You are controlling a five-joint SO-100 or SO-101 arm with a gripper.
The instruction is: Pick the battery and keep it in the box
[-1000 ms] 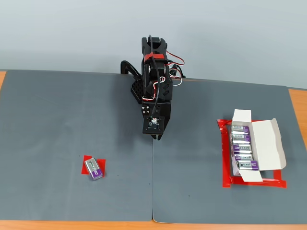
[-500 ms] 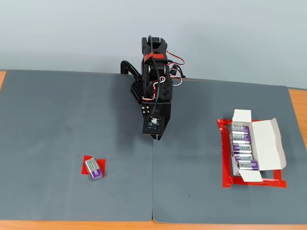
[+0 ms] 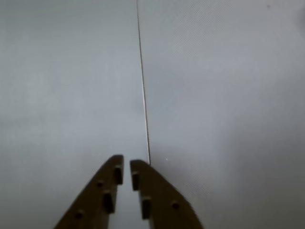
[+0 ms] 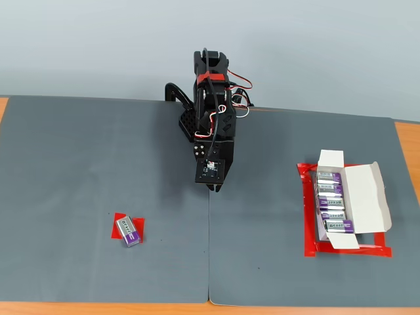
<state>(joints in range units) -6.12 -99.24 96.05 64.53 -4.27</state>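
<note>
Gripper point(image 3: 126, 164) sits nearly closed on nothing — my arm point(image 4: 211, 108) folded at upper centre of the fixed view, tips over the mat seam point(image 3: 143, 95). I see the battery point(image 4: 128, 231) lower left, the box point(image 4: 341, 207) far right.

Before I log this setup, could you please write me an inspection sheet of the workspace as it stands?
Surface: two grey mats meeting at a seam, on a wooden table.
Job's things: loose battery on a red tape patch; open white box holding five batteries, inside a red tape outline.
Clutter: nothing seen.
End effector: empty, jaws nearly together, over the mat seam, far from battery and box.
Cables: wires looped at the arm's upper part.
Surroundings: plain pale wall.
</note>
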